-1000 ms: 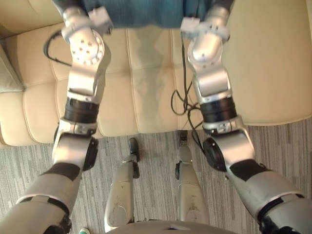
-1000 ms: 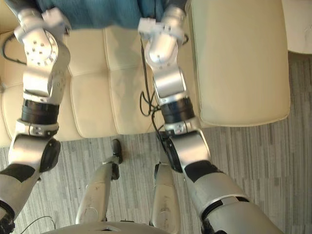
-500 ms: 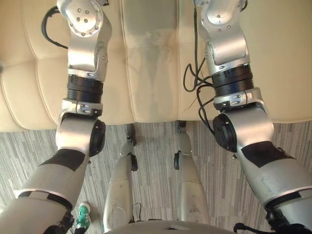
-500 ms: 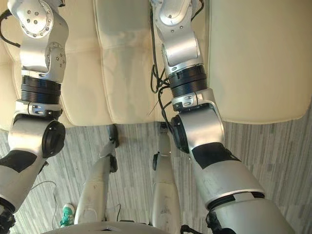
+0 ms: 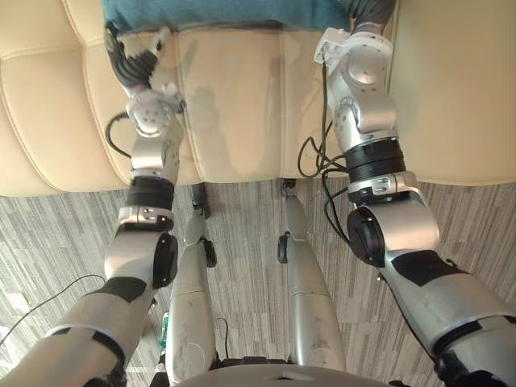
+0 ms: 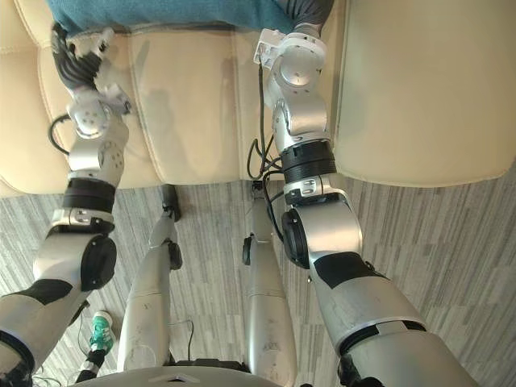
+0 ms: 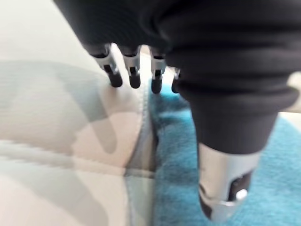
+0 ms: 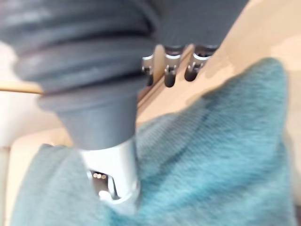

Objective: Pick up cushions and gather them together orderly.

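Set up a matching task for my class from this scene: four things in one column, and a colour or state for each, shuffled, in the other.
Column one:
1. cushion
2. sofa
3. floor
4. left hand

Column two:
a. grey, striped
b. teal
c. open, fingers beside the cushion's edge
d. cream

Pairs: 1-b, 2-d, 3-a, 4-c.

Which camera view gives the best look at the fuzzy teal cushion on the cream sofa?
The right wrist view: the fuzzy teal cushion spreads across it from close. Both eye views catch just its front edge on the cream upholstered sofa; the left wrist view shows one edge beside a seam.
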You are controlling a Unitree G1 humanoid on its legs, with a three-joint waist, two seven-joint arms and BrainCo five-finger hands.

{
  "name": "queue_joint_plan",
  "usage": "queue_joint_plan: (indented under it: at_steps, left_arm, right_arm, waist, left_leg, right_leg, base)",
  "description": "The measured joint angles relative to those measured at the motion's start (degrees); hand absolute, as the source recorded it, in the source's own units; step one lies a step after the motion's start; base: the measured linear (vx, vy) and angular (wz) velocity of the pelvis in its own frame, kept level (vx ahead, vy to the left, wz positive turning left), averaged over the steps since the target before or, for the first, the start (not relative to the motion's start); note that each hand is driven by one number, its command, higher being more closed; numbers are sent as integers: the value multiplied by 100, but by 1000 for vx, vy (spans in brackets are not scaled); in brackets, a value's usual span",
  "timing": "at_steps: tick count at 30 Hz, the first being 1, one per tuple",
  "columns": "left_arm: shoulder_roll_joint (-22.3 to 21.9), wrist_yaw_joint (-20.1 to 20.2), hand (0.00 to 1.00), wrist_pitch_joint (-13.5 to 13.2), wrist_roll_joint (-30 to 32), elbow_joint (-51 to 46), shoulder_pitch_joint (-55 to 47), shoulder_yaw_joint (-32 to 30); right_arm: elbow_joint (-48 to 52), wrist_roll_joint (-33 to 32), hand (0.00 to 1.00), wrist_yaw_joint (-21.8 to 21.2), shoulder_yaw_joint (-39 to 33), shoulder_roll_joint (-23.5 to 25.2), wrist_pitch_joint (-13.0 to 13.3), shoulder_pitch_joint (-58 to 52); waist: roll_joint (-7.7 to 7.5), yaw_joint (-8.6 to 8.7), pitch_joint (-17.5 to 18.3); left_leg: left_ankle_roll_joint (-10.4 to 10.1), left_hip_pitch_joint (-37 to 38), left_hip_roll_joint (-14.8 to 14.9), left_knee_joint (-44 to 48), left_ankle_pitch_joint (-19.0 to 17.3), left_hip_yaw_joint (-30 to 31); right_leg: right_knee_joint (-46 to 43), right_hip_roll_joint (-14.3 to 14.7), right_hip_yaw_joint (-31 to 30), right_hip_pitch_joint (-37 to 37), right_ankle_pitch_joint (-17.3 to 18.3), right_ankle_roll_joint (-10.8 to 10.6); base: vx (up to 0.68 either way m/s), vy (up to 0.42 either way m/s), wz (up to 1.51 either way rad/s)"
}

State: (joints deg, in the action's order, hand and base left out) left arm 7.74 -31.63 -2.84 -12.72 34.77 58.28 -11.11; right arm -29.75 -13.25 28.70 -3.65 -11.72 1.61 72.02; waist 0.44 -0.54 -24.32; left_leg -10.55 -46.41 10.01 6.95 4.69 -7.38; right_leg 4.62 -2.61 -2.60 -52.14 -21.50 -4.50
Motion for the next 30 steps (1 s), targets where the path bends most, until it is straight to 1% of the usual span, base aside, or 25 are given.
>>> queue_joint_plan:
  at_steps: [2,4,8,12,15,17,18,19,20,21,23,24,25,26,27,28,29,30]
  left_arm:
    - [4,51,0,-81,-83,-2,-108,-13]
    - [-13,96,0,-81,-134,-1,-187,-6]
    - [-31,129,0,-84,-299,-5,-403,-18]
    - [191,208,0,-87,-346,-261,-725,-33]
    - [397,281,0,-112,-365,-745,-1131,-99]
    - [491,404,0,-221,-525,-1310,-1801,-298]
    - [494,444,0,-240,-531,-1428,-1956,-326]
    - [495,578,0,-359,-606,-1706,-2469,-375]
    - [449,668,0,-418,-641,-1841,-2865,-421]
    - [338,763,0,-472,-657,-1883,-3169,-481]
    - [-50,1013,0,-489,-786,-1819,-3991,-598]
    - [-374,1184,0,-484,-864,-1631,-4534,-622]
    - [-475,1245,0,-469,-872,-1488,-4734,-622]
    - [-676,1414,0,-385,-890,-1060,-5157,-623]
    - [-777,1525,0,-325,-881,-730,-5419,-627]
    - [-884,1679,0,-233,-771,-280,-5695,-626]
    - [-927,1764,0,-176,-674,-90,-5824,-627]
    - [-979,1928,0,-96,-482,254,-6040,-629]
  right_arm:
    - [10,-45,0,1,-69,6,123,-28]
    - [13,-53,0,-1,-120,23,195,-155]
    - [338,-114,0,-9,-219,15,213,-601]
    - [910,-211,0,-157,-289,-8,283,-1134]
    - [1417,-260,0,-253,-342,-82,318,-1689]
    - [2097,-244,0,-404,-401,-319,323,-2604]
    - [2236,-232,0,-443,-445,-344,322,-2820]
    - [2621,-214,0,-493,-612,-347,332,-3461]
    - [2803,-209,0,-504,-692,-330,347,-3884]
    - [2936,-204,0,-550,-769,-294,370,-4241]
    - [3147,-98,0,-677,-869,-47,464,-5065]
    - [3129,25,0,-745,-869,129,503,-5595]
    - [3092,36,0,-788,-847,213,506,-5793]
    - [3027,213,0,-953,-836,474,509,-6299]
    - [2871,262,0,-1047,-835,628,555,-6623]
    - [2541,261,0,-1140,-849,776,570,-6982]
    - [2328,268,0,-1205,-852,836,567,-7142]
    - [1915,311,0,-1320,-895,961,562,-7433]
  waist:
    - [0,2,0]
    - [0,4,0]
    - [0,-12,0]
    - [-1,-19,0]
    - [-2,-30,0]
    - [-3,-35,0]
    - [-4,-36,1]
    - [-9,-39,4]
    - [-8,-44,4]
    - [-10,-56,8]
    - [-11,-79,12]
    - [-50,-87,146]
    - [-73,-97,215]
    - [-128,-126,288]
    - [-149,-131,383]
    - [-173,-127,586]
    - [-180,-128,681]
    - [-191,-138,876]
  left_leg:
    - [0,94,5,-20,5,-49]
    - [0,171,8,-23,4,-58]
    - [1,341,12,-24,1,-69]
    - [-2,483,55,-13,3,-69]
    - [-14,691,100,-19,-6,-69]
    - [-43,1067,134,-8,-78,-78]
    - [-49,1156,139,-1,-104,-80]
    - [-38,1458,152,13,-174,-96]
    - [-3,1681,164,9,-237,-115]
    - [9,1855,167,17,-284,-134]
    - [62,2307,182,48,-412,-220]
    - [59,2512,171,95,-500,-257]
    - [74,2596,170,121,-546,-271]
    - [130,2904,174,179,-673,-343]
    - [140,3094,169,196,-743,-376]
    - [185,3282,148,198,-824,-402]
    - [198,3378,140,199,-853,-410]
    - [224,3536,123,200,-914,-419]
  right_leg:
    - [0,12,-26,49,-10,11]
    - [0,17,-31,126,-10,12]
    - [0,24,-39,291,4,21]
    - [0,62,-20,436,33,29]
    - [-1,110,-4,639,54,83]
    - [-2,146,-3,1011,97,113]
    - [-2,153,-2,1095,112,121]
    - [-3,169,-5,1393,193,153]
    - [-4,184,-14,1602,239,120]
    - [-42,195,-28,1744,300,136]
    - [-389,214,-56,2015,635,141]
    - [-599,235,-49,2105,829,198]
    - [-645,239,-39,2161,885,208]
    - [-735,221,4,2417,1008,231]
    - [-790,201,31,2567,1071,227]
    - [-811,173,60,2746,1142,228]
    - [-809,153,97,2843,1171,225]
    - [-804,105,179,3021,1220,203]
  base:
    - [-23,-9,-10]
    - [-27,0,-6]
    - [-18,3,-1]
    - [-35,0,-3]
    - [-33,-8,-7]
    - [-26,8,-9]
    - [-15,20,-11]
    - [-4,25,-12]
    - [-1,31,-15]
    - [15,33,-18]
    - [40,40,-20]
    - [53,27,-17]
    - [84,30,-23]
    - [90,38,-21]
    - [117,66,-18]
    - [84,62,-6]
    - [94,68,5]
    - [86,69,9]
